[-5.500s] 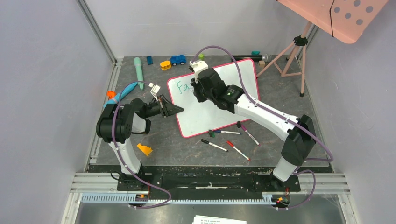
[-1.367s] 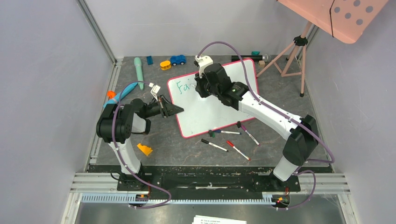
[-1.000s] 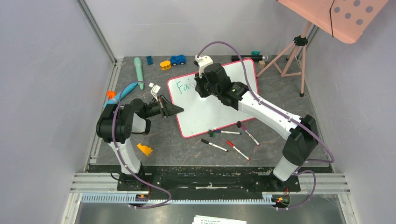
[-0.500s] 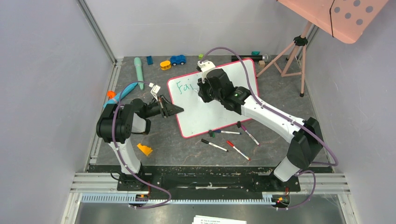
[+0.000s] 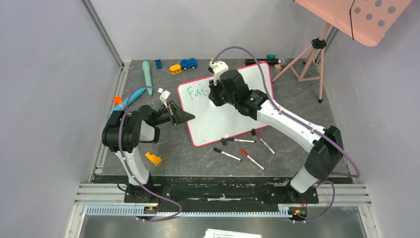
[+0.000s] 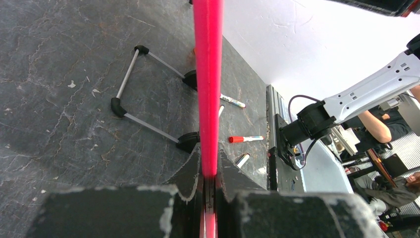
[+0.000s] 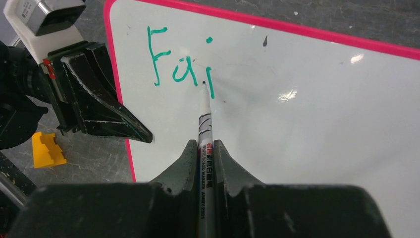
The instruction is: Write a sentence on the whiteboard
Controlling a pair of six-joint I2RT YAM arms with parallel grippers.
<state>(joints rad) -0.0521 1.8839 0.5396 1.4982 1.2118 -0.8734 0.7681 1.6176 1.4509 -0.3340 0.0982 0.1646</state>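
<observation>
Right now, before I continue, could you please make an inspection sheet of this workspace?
Surface: dark stone-pattern tabletop, scuffed.
Job's things: whiteboard with pink rim; sentence reads only "Fai" in green; marker tip at the last letter.
Clutter: four loose markers near the board's front edge; yellow block; blue toy car; teal tool.
Grippers: left gripper shut on the whiteboard's rim; right gripper shut on the marker.
Cables: purple cable arches over the right arm; another follows the left arm.
Surroundings: grey walls; pink dotted panel on a tripod, far right.
</observation>
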